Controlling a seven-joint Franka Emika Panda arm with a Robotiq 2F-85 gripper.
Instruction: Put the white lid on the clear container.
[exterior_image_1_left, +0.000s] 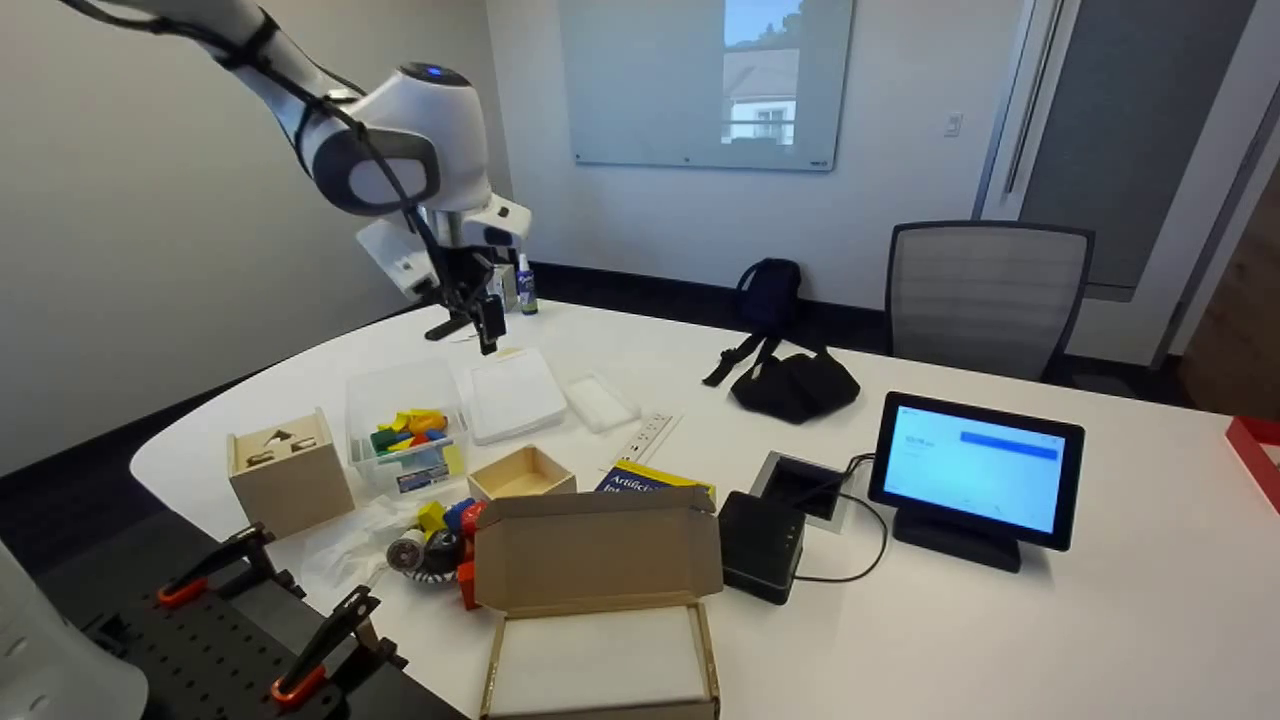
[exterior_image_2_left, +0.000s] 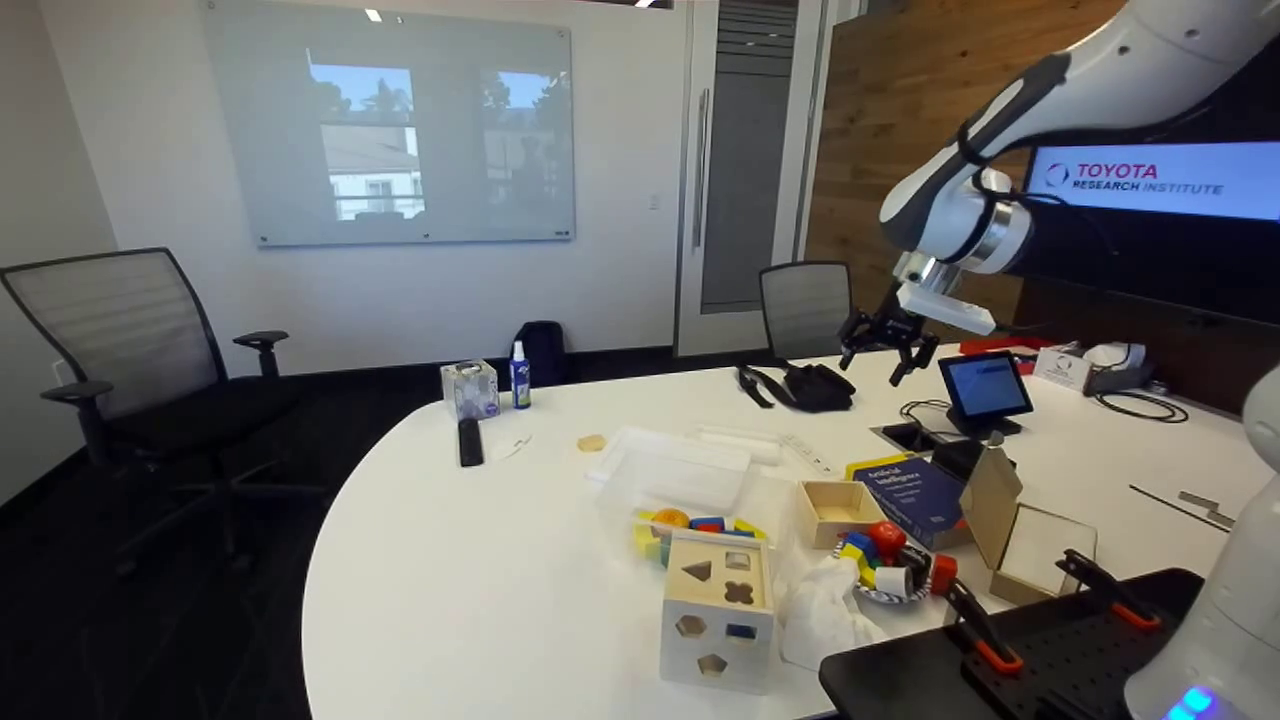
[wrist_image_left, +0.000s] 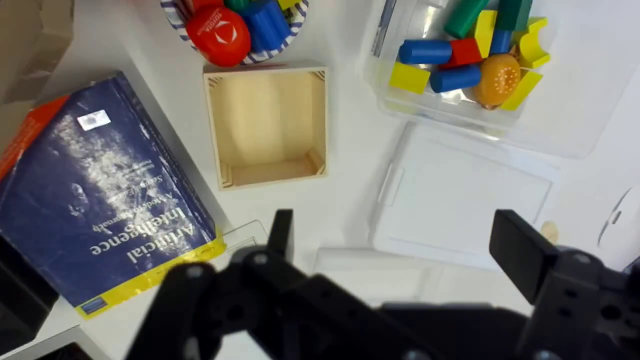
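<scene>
White rectangular plastic lid (wrist_image_left: 460, 195): below the jaws, mostly right of their midline in the wrist view
Jaws: apart, empty
Clear rectangular plastic tub (wrist_image_left: 565, 110): just beside lid

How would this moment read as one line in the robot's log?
gripper: open, holding nothing | white lid: lying beside clear container, not yet on it | clear container: uncovered, colourful pieces inside
</scene>
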